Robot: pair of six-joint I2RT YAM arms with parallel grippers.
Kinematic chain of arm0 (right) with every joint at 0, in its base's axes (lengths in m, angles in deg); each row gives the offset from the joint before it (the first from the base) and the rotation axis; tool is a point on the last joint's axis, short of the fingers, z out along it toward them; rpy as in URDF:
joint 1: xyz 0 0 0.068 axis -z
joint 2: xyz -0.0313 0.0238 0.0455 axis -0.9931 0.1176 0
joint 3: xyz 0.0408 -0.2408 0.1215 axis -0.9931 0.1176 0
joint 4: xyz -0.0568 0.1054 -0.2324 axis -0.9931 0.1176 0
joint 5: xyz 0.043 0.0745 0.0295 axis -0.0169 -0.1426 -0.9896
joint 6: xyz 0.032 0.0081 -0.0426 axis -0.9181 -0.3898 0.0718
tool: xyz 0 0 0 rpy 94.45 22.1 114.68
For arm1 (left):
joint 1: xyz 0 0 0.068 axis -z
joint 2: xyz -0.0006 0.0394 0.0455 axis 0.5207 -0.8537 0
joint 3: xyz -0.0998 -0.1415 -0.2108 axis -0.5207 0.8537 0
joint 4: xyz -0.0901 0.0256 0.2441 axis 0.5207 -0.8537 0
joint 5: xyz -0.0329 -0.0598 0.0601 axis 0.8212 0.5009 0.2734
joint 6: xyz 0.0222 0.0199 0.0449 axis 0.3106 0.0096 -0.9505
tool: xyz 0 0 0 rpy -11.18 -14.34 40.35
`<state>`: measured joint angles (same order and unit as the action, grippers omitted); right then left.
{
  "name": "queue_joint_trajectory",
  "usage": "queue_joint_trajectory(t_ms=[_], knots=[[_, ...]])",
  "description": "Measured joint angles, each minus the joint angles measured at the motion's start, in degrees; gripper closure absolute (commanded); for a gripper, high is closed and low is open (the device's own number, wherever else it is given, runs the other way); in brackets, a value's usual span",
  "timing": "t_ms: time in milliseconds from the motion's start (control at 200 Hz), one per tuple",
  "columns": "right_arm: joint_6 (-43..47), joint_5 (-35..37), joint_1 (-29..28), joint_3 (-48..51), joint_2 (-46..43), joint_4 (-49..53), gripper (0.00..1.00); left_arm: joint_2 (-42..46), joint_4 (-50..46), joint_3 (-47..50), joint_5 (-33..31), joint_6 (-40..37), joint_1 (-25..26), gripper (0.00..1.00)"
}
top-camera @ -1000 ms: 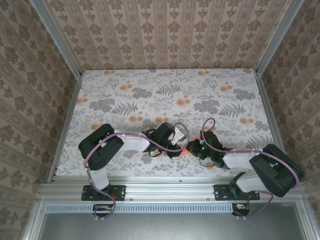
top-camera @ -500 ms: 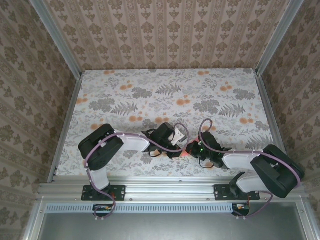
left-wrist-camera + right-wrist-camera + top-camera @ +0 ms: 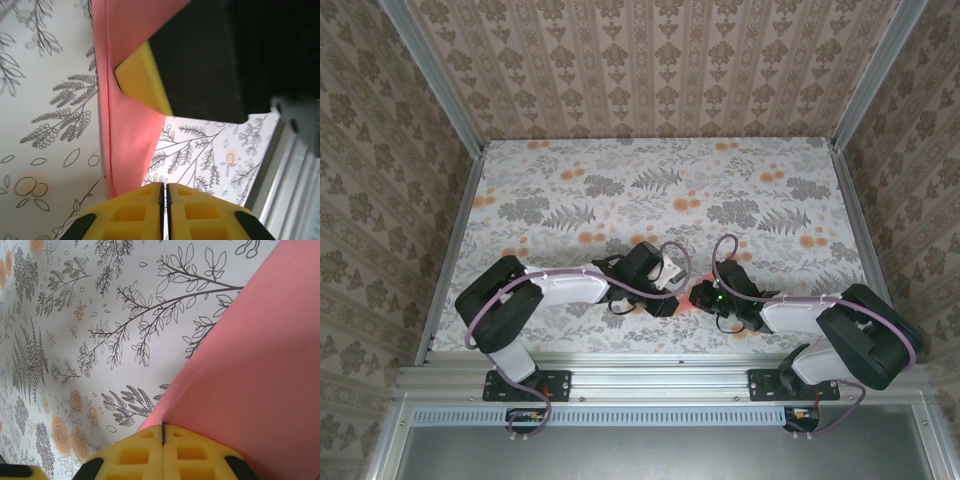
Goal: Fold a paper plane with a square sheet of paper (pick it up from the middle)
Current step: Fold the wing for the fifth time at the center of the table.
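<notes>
Paper [image 3: 127,125] is already folded into a narrow layered strip just ahead of your left gripper [image 3: 164,192], whose fingers are slightly apart. Your right gripper [image 3: 163,436] pinches its creased edge. Early folds look done; no finished dart yet, I'd judge.

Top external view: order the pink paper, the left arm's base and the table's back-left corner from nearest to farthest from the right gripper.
1. pink paper, centre, between the arms.
2. left arm's base, near-left edge.
3. table's back-left corner, far left.
</notes>
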<state>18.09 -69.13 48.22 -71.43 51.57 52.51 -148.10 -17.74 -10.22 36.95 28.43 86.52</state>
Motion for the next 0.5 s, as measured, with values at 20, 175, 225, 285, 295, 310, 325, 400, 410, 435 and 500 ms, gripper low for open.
queue_joint_trajectory(t_ms=[20, 175, 225, 285, 295, 310, 325, 400, 410, 435, 500], knots=[[0.0, 0.0, 0.0, 0.0, 0.1, -0.2, 0.97, 0.3, 0.0, 0.0, 0.1, 0.3, -0.2, 0.89], [0.2, 0.0, 0.0, 0.0, 0.5, -0.9, 0.98, 1.2, 0.7, -0.5, 0.6, 4.0, -1.2, 0.94], [0.2, 0.0, 0.0, 0.0, 0.5, -0.9, 0.98, 0.8, 1.2, -0.8, 0.9, 5.8, -1.3, 0.95], [0.3, 0.0, 0.0, 0.0, 0.5, -0.9, 0.98, -0.1, 2.9, -1.1, 1.7, 8.0, -1.3, 0.97], [0.4, 0.0, 0.0, 0.0, 0.5, -0.9, 0.98, -0.3, 3.3, -1.1, 1.8, 8.3, -1.3, 0.98], [0.4, 0.0, 0.0, 0.0, 0.5, -0.9, 0.98, -0.6, 3.8, -1.1, 2.0, 9.0, -1.3, 0.98], [0.4, 0.0, 0.0, 0.0, 0.5, -0.9, 0.98, -0.9, 4.4, -1.1, 2.2, 9.6, -1.3, 0.99], [0.5, 0.0, 0.0, 0.0, 0.5, -0.9, 0.98, -2.4, 7.1, -1.0, 2.9, 12.7, -1.3, 1.0], [0.6, 0.0, 0.0, 0.0, 0.5, -0.9, 0.98, -2.5, 7.4, -1.0, 3.0, 13.1, -1.3, 1.0], [0.7, 0.0, 0.0, 0.0, 0.5, -0.9, 0.98, -2.9, 8.2, -1.0, 3.1, 13.9, -1.2, 1.0], [0.9, 0.0, 0.0, 0.0, 0.5, -0.9, 0.98, -3.8, 9.8, -0.5, 3.3, 15.8, -1.2, 1.0]])
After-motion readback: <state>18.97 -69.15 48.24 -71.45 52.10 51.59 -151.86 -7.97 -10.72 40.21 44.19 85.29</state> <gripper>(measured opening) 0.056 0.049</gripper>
